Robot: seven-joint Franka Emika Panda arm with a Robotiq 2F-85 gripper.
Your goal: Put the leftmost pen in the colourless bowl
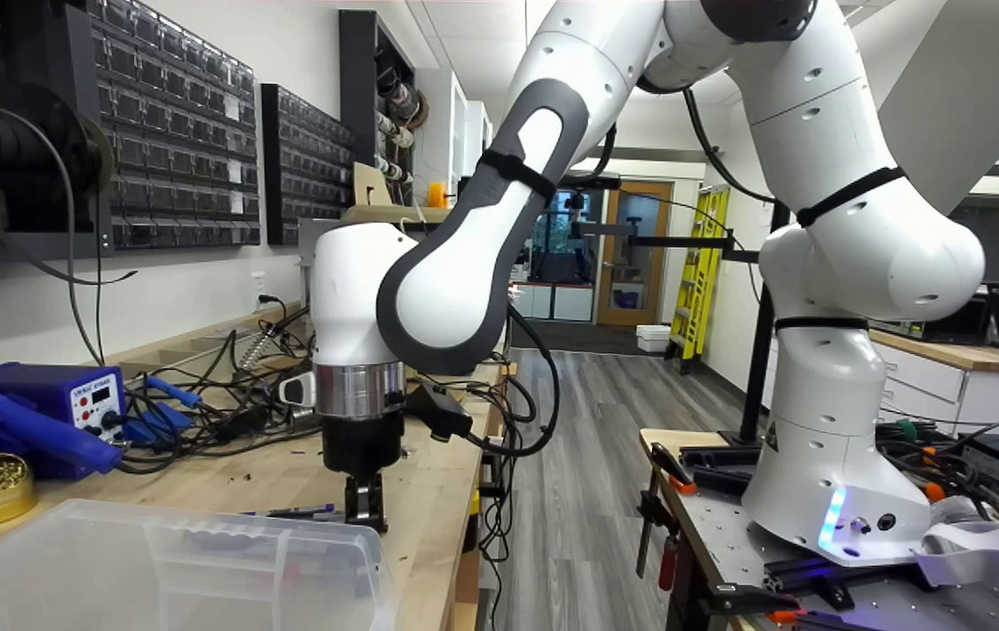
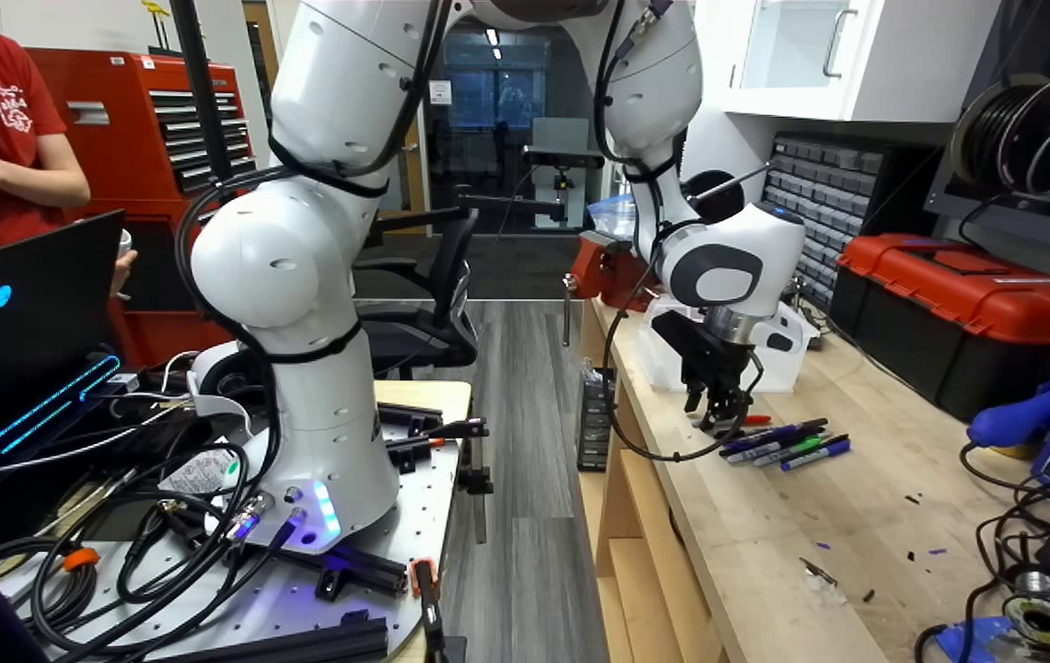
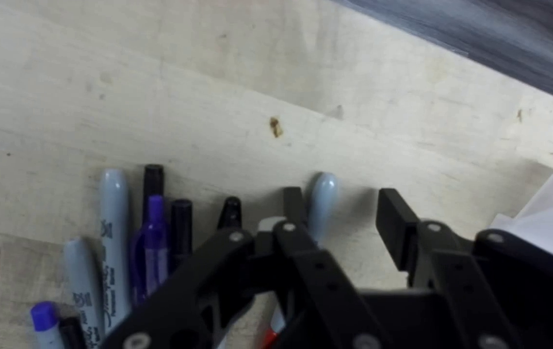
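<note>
The leftmost pen is a grey marker with a red cap point(image 2: 753, 420); its rounded grey end point(image 3: 324, 201) shows in the wrist view. My gripper point(image 3: 342, 208) is open and low over the table, with that grey end between its fingers, close to the left finger and well apart from the right one. The left finger hides the pen's middle. The gripper also shows in both exterior views point(image 1: 366, 517) point(image 2: 717, 414). The colourless bowl point(image 1: 193, 530) is a wide clear plastic container on the table; it stands behind the gripper point(image 2: 659, 354), and its corner shows at the wrist view's right point(image 3: 543, 223).
Several other markers point(image 2: 787, 442) lie side by side next to the red-capped pen; in the wrist view they are left of the gripper point(image 3: 114, 242). The table edge point(image 3: 456, 51) is nearby. A blue soldering station point(image 1: 53, 421), cables and a red-lidded toolbox point(image 2: 985, 304) stand along the wall.
</note>
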